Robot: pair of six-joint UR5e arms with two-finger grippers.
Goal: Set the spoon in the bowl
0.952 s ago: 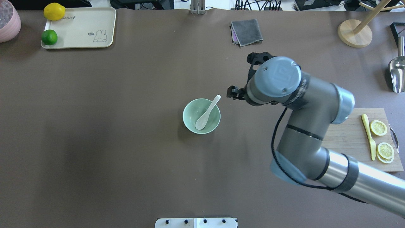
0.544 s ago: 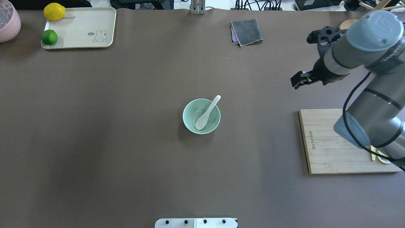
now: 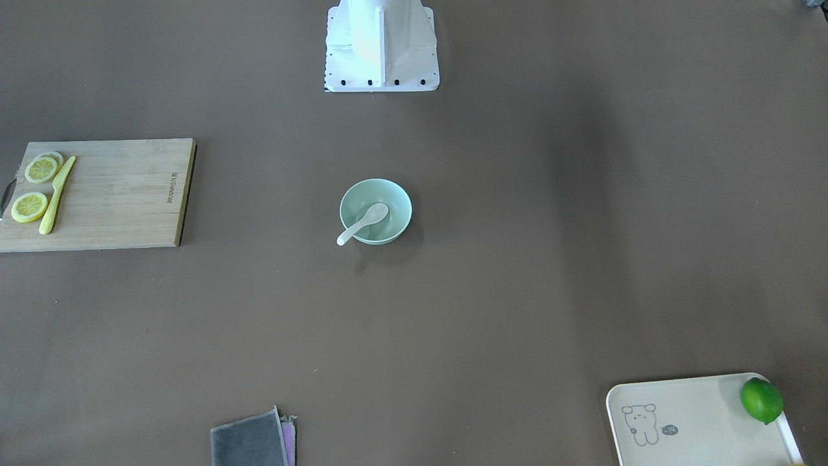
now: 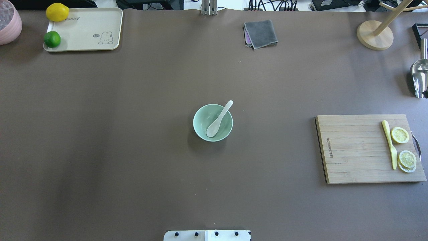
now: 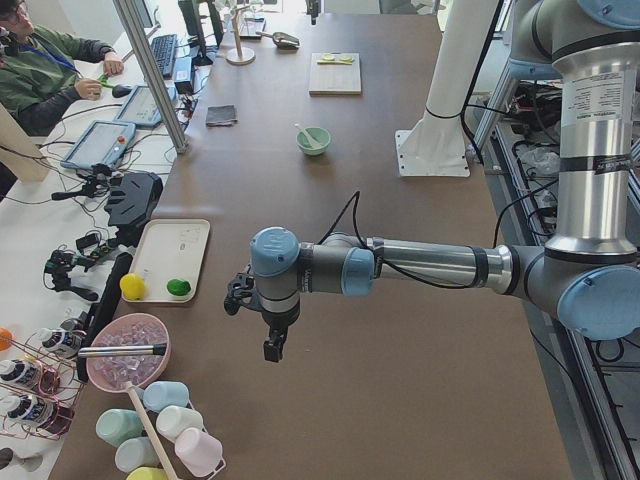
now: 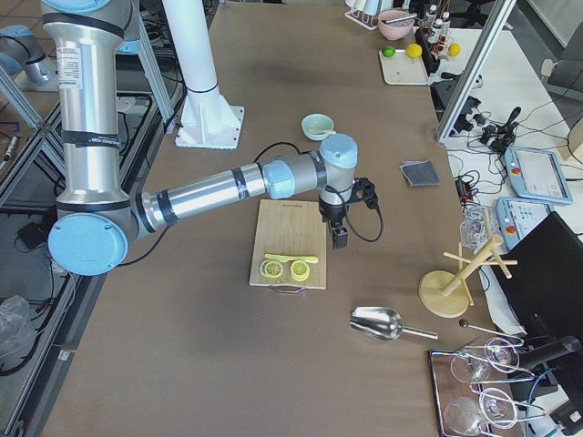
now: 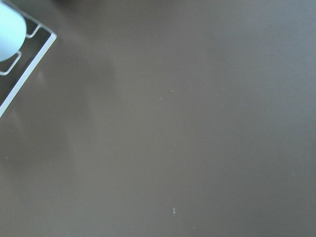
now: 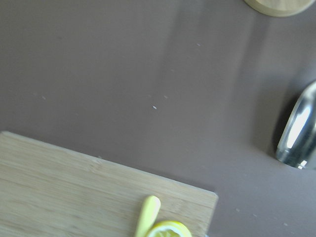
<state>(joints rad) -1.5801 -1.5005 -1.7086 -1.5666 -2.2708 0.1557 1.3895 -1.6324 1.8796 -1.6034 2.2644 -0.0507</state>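
The white spoon point(image 4: 219, 120) lies in the mint-green bowl point(image 4: 201, 121) at the table's middle, scoop inside and handle over the far right rim. It also shows in the front view as spoon point(image 3: 362, 222) in bowl point(image 3: 392, 202). Neither gripper shows in the overhead or front views. The left gripper point(image 5: 272, 350) hangs over the table's left end, far from the bowl. The right gripper point(image 6: 339, 238) hangs by the cutting board's far edge. I cannot tell whether either is open or shut. The wrist views show no fingers.
A wooden cutting board point(image 4: 354, 147) with a yellow knife point(image 4: 389, 144) and lemon slices point(image 4: 400, 135) lies at the right. A grey cloth point(image 4: 260, 33), a wooden stand base point(image 4: 374, 35), a metal scoop point(image 4: 419, 78) and a tray point(image 4: 87, 30) with lemon and lime lie along the far side.
The right arm has pulled away from beside the bowl to the right and left the overhead view. The spoon and bowl have not moved.
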